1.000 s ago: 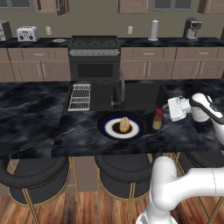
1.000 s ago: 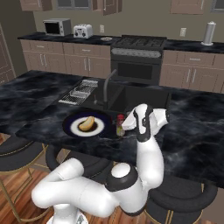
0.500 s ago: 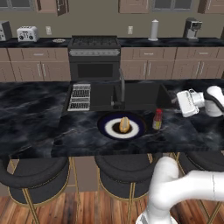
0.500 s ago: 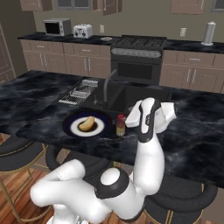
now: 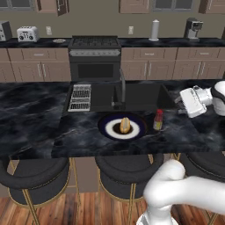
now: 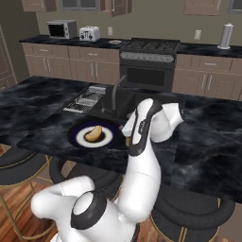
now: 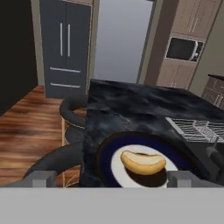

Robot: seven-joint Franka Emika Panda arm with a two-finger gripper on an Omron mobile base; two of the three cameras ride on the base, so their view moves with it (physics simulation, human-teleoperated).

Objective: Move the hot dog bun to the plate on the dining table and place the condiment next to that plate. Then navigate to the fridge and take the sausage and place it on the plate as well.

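This is a home kitchen: a dark marble island (image 5: 35,118) with a sink (image 5: 132,94) and round stools (image 5: 33,178) at 6 o'clock, a range with oven (image 5: 94,59) at 12 o'clock, brown cabinets (image 5: 149,70), a toaster (image 5: 27,33) and microwave (image 6: 61,29) at 10 o'clock, a tall dark fridge (image 7: 65,48)

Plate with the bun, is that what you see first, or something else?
Yes. The hot dog bun lies on the blue-rimmed plate at the dark counter's front edge. Just right of the plate stands a red condiment bottle. Farther right, the white arm's open pincer holds nothing.
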